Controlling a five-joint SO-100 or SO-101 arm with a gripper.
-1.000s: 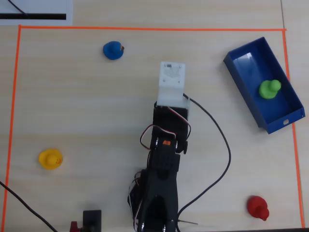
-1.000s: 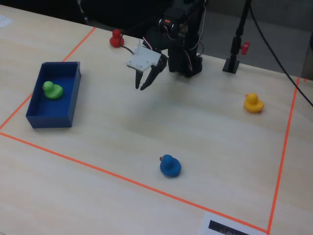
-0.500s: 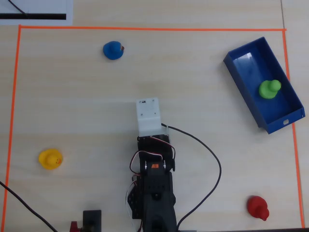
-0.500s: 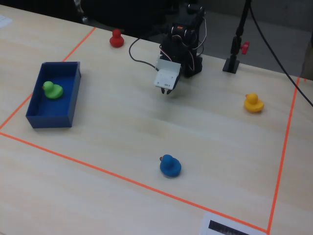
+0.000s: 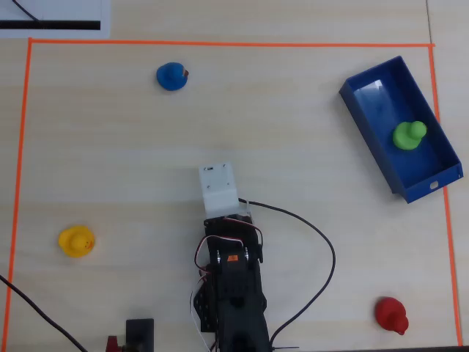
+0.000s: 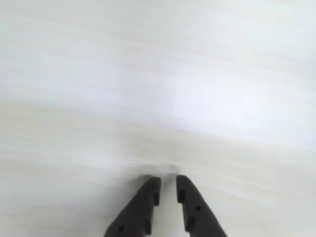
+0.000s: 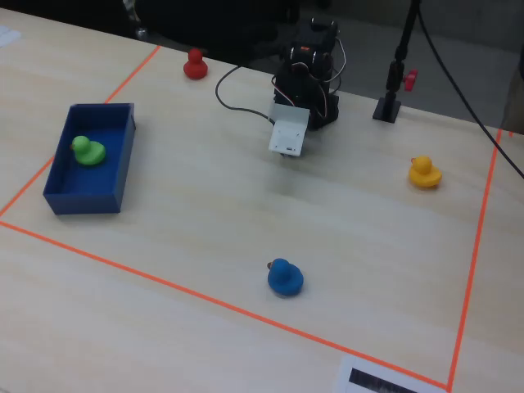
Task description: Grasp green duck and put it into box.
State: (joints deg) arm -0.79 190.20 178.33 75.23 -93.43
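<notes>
Three other ducks sit apart on the worktop [image 5: 110, 147]: a blue duck [image 5: 172, 75] toward the top left of the overhead view, a yellow duck [image 5: 75, 241] at the left, and a red duck [image 5: 390, 314] at the lower right; none lies near the box [image 5: 429, 183] or between it and the arm. The green duck [image 5: 408, 135] rests inside the box, on its floor toward the end bearing the small white mark, in the upper right of the overhead view and at the left of the fixed view [image 7: 87, 151]. The worktop is pale wood grain, with an orange tape line [image 5: 220, 44] framing the working area; a white sheet with a black bar [image 5: 51, 22] lies outside the tape, and a black stand [image 7: 388, 106] rises near the arm's base. A black cable [image 5: 322, 242] loops beside the arm. The arm is folded back close to its base, its white wrist block tilted down toward bare wood. In the wrist view the end effector [image 6: 168, 180] points at empty worktop, its dark fingers nearly together with only a thin gap, holding nothing.
</notes>
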